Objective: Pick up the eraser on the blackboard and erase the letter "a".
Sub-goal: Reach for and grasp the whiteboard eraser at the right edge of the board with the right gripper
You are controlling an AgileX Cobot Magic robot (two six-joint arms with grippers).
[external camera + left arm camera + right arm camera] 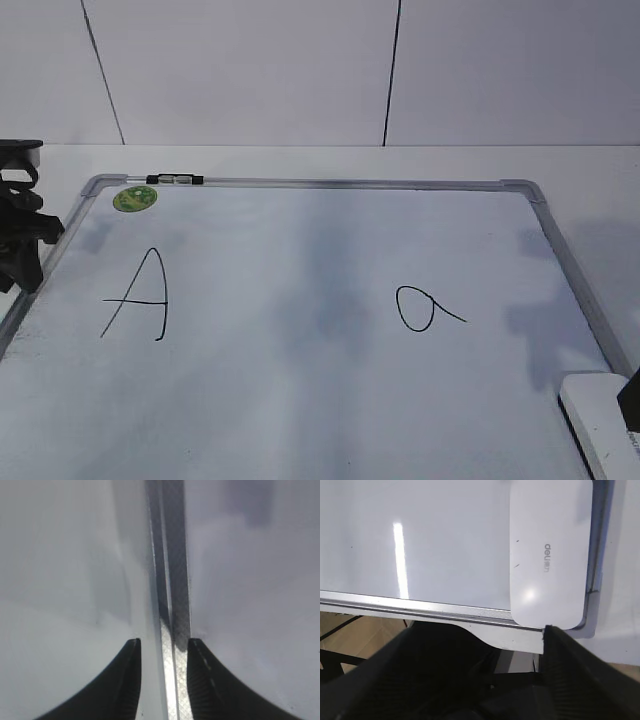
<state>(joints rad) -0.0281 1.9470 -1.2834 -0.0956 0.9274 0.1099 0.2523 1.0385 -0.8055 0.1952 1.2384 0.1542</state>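
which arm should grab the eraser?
Right. The eraser lies at the board's near right corner, just ahead of the open right gripper. The left gripper straddles the board's left frame, far side from it.

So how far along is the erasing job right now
Nothing is done: the letter "a" is intact on the blackboard. The eraser lies ungrasped at the board's corner, with the right gripper open just short of it. Grasping and wiping remain.

The eraser (547, 555) carries small grey "deli" lettering on its top. On the blackboard (300, 420) stand a capital "A" (140, 295) and the letter "a" (422, 308).
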